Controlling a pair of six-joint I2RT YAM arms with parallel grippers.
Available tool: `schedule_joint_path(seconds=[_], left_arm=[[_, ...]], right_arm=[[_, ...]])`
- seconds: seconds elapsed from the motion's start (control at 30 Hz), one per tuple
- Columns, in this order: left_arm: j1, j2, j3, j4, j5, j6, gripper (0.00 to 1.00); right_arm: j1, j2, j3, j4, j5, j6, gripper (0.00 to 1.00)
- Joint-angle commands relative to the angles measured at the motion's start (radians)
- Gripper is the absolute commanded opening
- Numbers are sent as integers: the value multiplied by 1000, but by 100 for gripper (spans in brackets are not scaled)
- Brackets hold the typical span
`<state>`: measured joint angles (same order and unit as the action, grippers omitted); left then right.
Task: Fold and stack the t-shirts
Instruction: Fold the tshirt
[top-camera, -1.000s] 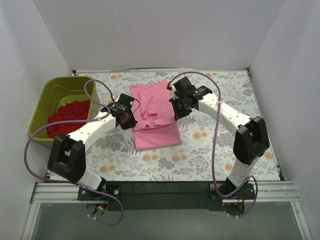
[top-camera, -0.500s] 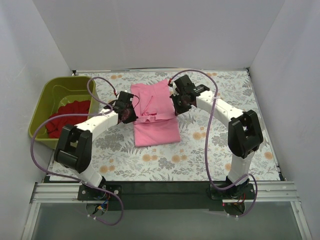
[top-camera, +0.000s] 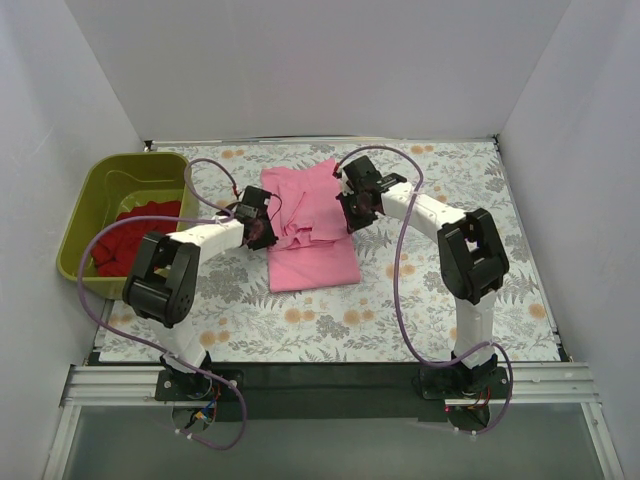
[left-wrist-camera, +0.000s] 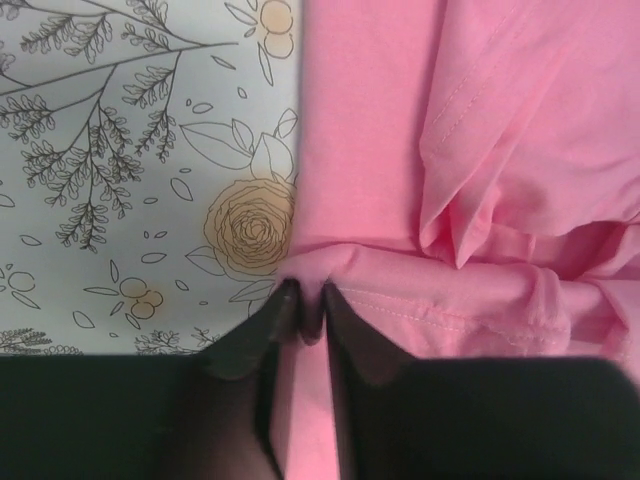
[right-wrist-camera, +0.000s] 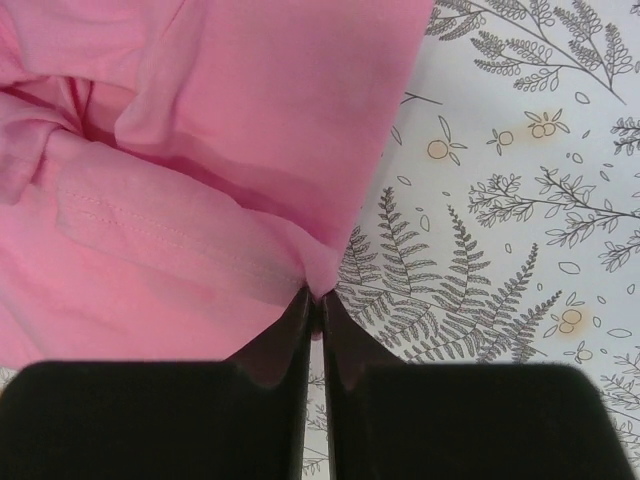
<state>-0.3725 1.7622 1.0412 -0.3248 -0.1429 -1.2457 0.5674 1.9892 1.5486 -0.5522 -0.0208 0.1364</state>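
Both arms have drawn their elbows in toward the table's centre since the earlier frame, and I see both wrists sitting slightly nearer the far wall. The pink t-shirt (top-camera: 312, 255) lies at the centre of the table (top-camera: 440, 320), lengthwise from near to far. Its near half is flat and its far half is bunched into loose folds between the two wrists. The left gripper (left-wrist-camera: 308, 295) is at the shirt's left edge. Its fingers are almost together, and a small fold of pink fabric is pinched between the tips. The right gripper (right-wrist-camera: 316, 297) is at the shirt's right edge. Its fingers are nearly pressed together, and a corner of a pink fold is nipped at the tips, with a stitched hem running just beside it. Both grip points lie about midway along the shirt's length, and floral table surface is exposed directly outside each one. The red t-shirt (top-camera: 130, 232) lies crumpled inside the olive-green tub (top-camera: 100, 185) at the table's left side, well apart from both grippers.
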Motion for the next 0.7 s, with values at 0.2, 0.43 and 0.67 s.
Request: schedule_joint_path(seconds=[0.2,0.43,0.67], left_arm=[[4,-179,25,33,-15,34,47],[-130,-413,-118,30,-12,-60,82],[-256,-350,-243,36,20,-153,57]], right_arm=[[18,-150,-31,63,74,29,20],[86,-289,-214,183,29,81,31],[144,-224,-237,307,-148,129,30]])
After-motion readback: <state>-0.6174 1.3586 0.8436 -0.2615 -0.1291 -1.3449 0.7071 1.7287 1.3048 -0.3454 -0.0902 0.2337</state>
